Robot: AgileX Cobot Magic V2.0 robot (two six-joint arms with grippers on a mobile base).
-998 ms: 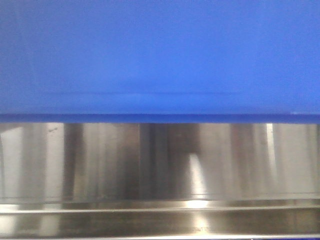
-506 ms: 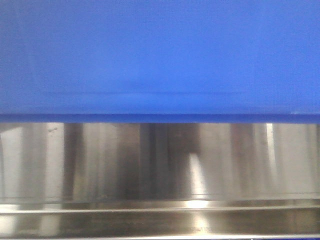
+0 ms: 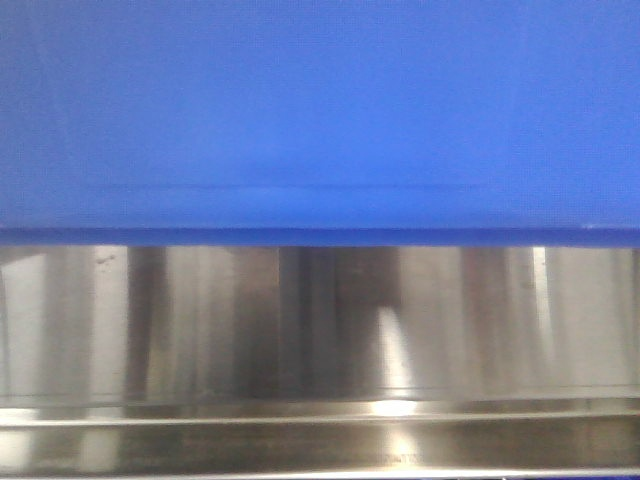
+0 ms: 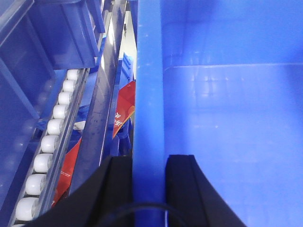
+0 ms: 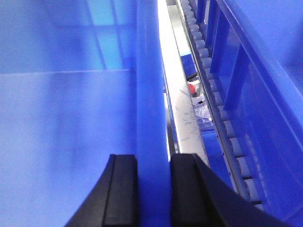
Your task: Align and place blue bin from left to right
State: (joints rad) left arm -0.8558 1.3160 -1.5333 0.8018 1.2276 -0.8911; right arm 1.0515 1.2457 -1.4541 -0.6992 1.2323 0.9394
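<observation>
We are holding the blue bin [image 3: 320,110] by two opposite walls, one arm on each. Our left gripper [image 4: 149,163] is straddling the rim of the bin's left wall. One black finger [image 4: 182,184] is sitting inside the bin and the other outside, and both are pressing flat against the plastic, so the jaws are standing narrow and clamping the wall. Our right gripper [image 5: 154,161] is doing the same on the right wall, its fingers [image 5: 124,189] lying tight against either face of the rim. In the front view the bin's smooth side is filling the whole upper half and reaching past both side edges. Its lower edge is running level above the steel shelf [image 3: 320,330], and we are not able to tell whether it is touching the metal. Outside the left wall a steel rail [image 4: 102,109] is running alongside, with a row of white rollers [image 4: 47,142] beyond it. Darker bins [image 4: 61,33] are sitting over those rollers, and red packets [image 4: 124,106] are showing in the gap below. Outside the right wall a second rail [image 5: 182,113] and another roller track [image 5: 232,142] are lying just beside the bin, and a neighbouring blue crate [image 5: 265,71] is rising over that track.
</observation>
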